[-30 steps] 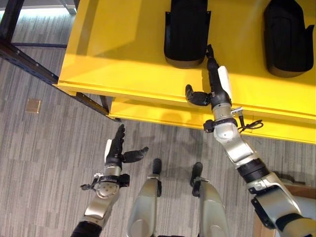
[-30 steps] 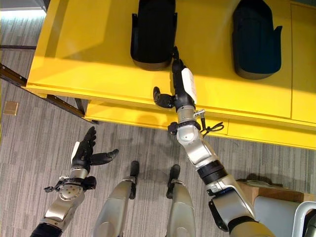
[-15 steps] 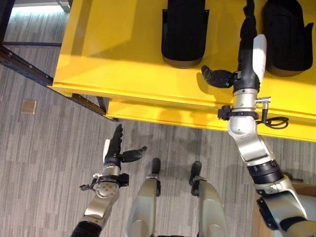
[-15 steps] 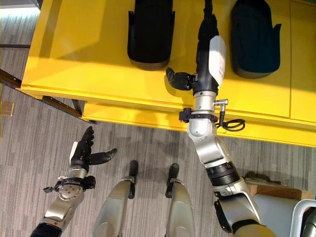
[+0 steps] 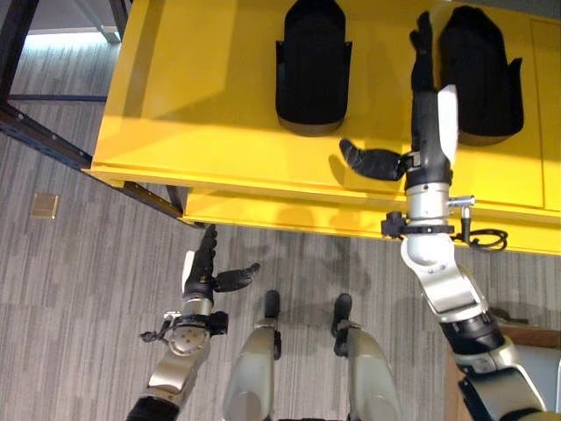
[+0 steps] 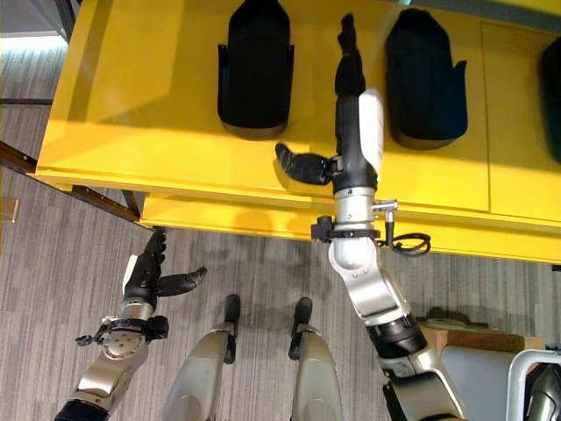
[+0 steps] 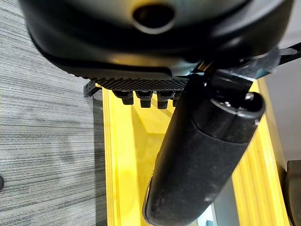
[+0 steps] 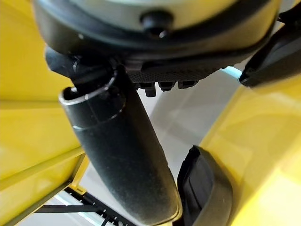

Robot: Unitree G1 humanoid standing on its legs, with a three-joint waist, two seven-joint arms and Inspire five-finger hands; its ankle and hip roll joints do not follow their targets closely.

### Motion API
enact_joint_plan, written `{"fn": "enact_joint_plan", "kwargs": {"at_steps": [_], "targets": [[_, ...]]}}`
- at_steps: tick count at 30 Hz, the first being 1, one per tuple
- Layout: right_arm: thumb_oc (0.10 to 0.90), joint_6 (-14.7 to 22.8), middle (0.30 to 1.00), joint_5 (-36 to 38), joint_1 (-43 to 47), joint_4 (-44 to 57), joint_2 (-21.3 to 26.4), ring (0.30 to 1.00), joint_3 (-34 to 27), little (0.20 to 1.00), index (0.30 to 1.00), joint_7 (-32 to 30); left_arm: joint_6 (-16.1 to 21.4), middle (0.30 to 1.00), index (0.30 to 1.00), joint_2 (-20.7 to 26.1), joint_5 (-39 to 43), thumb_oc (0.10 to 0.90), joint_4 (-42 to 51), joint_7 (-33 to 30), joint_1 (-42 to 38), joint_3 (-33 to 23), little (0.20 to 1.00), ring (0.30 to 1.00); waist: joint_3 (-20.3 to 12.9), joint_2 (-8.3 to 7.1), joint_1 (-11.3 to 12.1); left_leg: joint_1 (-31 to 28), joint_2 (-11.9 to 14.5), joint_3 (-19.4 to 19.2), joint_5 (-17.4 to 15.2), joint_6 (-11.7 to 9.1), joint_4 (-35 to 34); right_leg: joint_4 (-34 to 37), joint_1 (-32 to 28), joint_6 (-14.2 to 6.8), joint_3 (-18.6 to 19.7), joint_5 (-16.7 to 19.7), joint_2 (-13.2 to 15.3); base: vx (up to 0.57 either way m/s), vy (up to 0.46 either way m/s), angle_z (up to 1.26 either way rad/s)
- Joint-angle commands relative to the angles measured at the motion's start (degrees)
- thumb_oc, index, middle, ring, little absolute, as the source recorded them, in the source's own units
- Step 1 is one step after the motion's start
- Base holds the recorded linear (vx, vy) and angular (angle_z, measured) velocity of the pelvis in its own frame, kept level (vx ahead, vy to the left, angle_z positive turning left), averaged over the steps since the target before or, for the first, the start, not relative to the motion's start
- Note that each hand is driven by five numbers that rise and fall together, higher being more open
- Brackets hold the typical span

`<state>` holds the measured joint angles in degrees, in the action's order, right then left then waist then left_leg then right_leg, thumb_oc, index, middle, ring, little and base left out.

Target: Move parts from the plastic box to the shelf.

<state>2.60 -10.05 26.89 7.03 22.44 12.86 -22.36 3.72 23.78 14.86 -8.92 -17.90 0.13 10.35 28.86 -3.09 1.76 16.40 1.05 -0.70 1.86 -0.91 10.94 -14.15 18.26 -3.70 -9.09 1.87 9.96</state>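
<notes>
Two black moulded parts lie on the yellow shelf (image 5: 202, 96): the left part (image 5: 313, 66) and the right part (image 5: 478, 74). A third black part (image 6: 556, 83) shows at the far right edge. My right hand (image 5: 424, 118) reaches over the shelf between the two parts. Its fingers are straight, its thumb (image 8: 122, 165) sticks out toward the left part, and it holds nothing. A black part (image 8: 203, 190) shows past that thumb in the right wrist view. My left hand (image 5: 202, 267) hangs low over the grey floor, open and empty, with its thumb (image 7: 197, 160) spread.
A lower yellow shelf board (image 5: 289, 210) juts out under the top one. The rack's dark frame bar (image 5: 44, 145) runs off to the left. A small tan square (image 5: 44, 205) lies on the floor. A brown box (image 6: 456, 323) and a pale grey box (image 6: 478, 373) stand at lower right.
My right hand has left the near corner of the left part, moved right and risen above the gap between the two parts. The left hand has stayed put. The camera has shifted slightly.
</notes>
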Motion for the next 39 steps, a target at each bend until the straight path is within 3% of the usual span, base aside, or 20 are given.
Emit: {"fn": "enact_joint_plan", "kwargs": {"at_steps": [1,6,13,23,31,32,35,36,39], "targets": [[0.900,8.2,1.000,7.5,-2.0,6.8,-0.1,1.000,-0.9,1.000,1.000,3.2,3.5,1.000,1.000,2.3,-2.1,0.900,4.3,1.2,3.2,-2.4,1.000,1.000,-10.2,-2.18,-1.0,-3.7,0.7,0.8,-1.3,0.5,-5.2,5.5,-3.2,-4.8,-1.8,5.2,2.9,0.05,0.026,-0.21],[0.900,8.3,1.000,13.9,-9.6,5.1,1.8,1.000,0.0,1.000,1.000,9.7,3.6,1.000,1.000,1.4,-2.6,0.900,3.0,2.9,4.9,-4.1,1.000,1.000,-14.5,-2.30,-2.1,-8.6,0.7,-1.1,1.1,0.2,-11.5,9.9,-6.6,-5.7,-1.5,6.2,2.1,0.05,0.028,-0.14],[0.900,8.9,1.000,16.4,-22.9,5.4,3.8,1.000,-5.4,1.000,1.000,15.0,4.2,1.000,1.000,-1.2,-4.0,0.900,1.0,4.9,7.7,-5.1,1.000,1.000,-20.7,-2.07,-3.9,-13.9,0.6,-2.9,0.2,0.6,-13.7,11.6,-10.5,-6.6,0.5,6.3,2.2,0.09,0.052,-0.22],[0.900,9.0,1.000,16.7,-25.7,5.1,2.8,1.000,-5.5,1.000,1.000,16.4,4.3,1.000,1.000,-1.1,-5.6,0.900,1.5,5.2,8.0,-5.0,1.000,1.000,-22.4,-1.60,-4.9,-17.0,-0.7,-3.9,-0.6,1.9,-15.3,9.9,-11.2,-7.7,2.8,6.7,2.9,0.03,0.077,-0.10],[0.900,9.1,1.000,18.1,-28.3,5.5,2.1,1.000,-6.1,1.000,1.000,17.5,4.7,1.000,1.000,-0.5,-7.5,0.900,2.1,4.7,6.0,-4.9,1.000,1.000,-21.8,-2.94,-6.5,-17.6,-1.9,-7.9,-1.4,3.0,-15.8,10.9,-8.5,-9.4,6.5,11.3,3.3,-0.03,0.057,-0.24],[0.900,9.1,1.000,18.0,-27.8,5.2,1.9,1.000,-5.7,1.000,1.000,17.3,4.8,1.000,1.000,-0.4,-7.2,0.900,2.1,4.2,5.8,-5.0,1.000,1.000,-21.2,-2.97,-6.3,-17.6,-1.7,-8.7,-1.4,3.0,-15.7,10.1,-7.4,-9.6,4.8,12.2,3.9,-0.10,0.018,-0.42],[0.900,9.2,1.000,18.8,-23.5,3.3,0.7,1.000,-2.8,1.000,1.000,16.2,4.8,1.000,1.000,-0.2,-6.3,0.900,2.4,2.9,4.6,-5.9,1.000,1.000,-19.3,-1.29,-2.0,-17.9,0.6,-13.4,-1.3,2.6,-15.3,4.4,-8.6,-9.0,-13.9,10.0,12.1,-0.15,0.028,-0.97],[0.900,9.0,1.000,19.3,-22.3,2.3,0.4,1.000,-2.3,1.000,1.000,16.1,4.8,1.000,1.000,-0.3,-6.1,0.900,2.3,3.1,4.5,-6.1,1.000,1.000,-18.9,-1.19,-2.1,-18.4,1.0,-13.9,-1.2,2.4,-15.2,3.0,-9.9,-8.5,-15.2,9.3,13.4,-0.12,-0.051,-1.46],[0.900,8.3,1.000,19.2,-21.4,2.2,0.4,1.000,-2.1,1.000,1.000,16.3,4.9,1.000,1.000,-0.2,-5.5,0.900,1.9,3.1,4.1,-6.0,1.000,1.000,-19.5,-1.61,-2.3,-17.7,1.9,-14.6,-0.7,2.3,-14.7,0.9,-10.1,-8.2,-8.2,8.4,12.1,-0.08,-0.131,-0.44]]}}
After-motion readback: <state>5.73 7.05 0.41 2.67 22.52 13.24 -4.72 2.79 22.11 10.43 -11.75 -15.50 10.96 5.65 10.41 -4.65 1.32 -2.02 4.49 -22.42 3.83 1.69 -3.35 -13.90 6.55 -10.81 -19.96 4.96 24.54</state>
